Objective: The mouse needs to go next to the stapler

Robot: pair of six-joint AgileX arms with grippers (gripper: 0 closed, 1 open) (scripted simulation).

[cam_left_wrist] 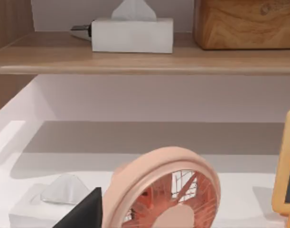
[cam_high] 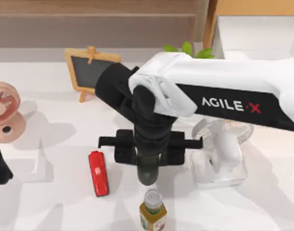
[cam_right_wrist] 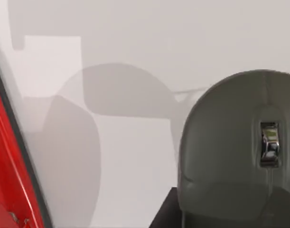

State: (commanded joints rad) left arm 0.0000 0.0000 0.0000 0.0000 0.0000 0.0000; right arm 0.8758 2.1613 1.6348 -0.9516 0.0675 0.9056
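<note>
1. My right arm reaches in from the right side of the top view, a glossy white shell with a black band, and bends down over the middle of the white desk (cam_high: 50, 202).
2. The right end effector (cam_high: 147, 166) hangs at the end of a black wrist with a flat crossbar. In the top view its fingers are hidden under the wrist.
3. The mouse (cam_high: 147, 174) peeks out below that wrist as a rounded dark grey nose. In the right wrist view the mouse (cam_right_wrist: 239, 152) is a smooth, matte grey dome with a small shiny scroll wheel set in a slot, and a black finger edge sits against its base. I take the end effector to be clamped on the mouse; whether the mouse touches the desk I cannot tell.
4. The stapler (cam_high: 98, 173) lies flat on the desk just left of the mouse, apart from it: a glossy bright red bar with rounded ends. In the right wrist view the stapler (cam_right_wrist: 12, 180) shows as a slanted red slab with a dark edge.
5. A bottle (cam_high: 152, 211) with a grey cap and green label stands upright just below the mouse.
6. A clear glossy fan (cam_high: 219, 154) sits to the right under the arm, a small wood-framed chalkboard (cam_high: 89, 72) at the back, and a pink round fan (cam_high: 5, 113) at the left edge.
7. My left arm is parked at the left edge; how far the left end effector (cam_left_wrist: 83, 211) is open I cannot tell. Its wrist view shows the pink fan's ribbed grille (cam_left_wrist: 175, 199) and a white tissue box (cam_left_wrist: 131, 34) on a wooden shelf (cam_left_wrist: 145, 59).
</note>
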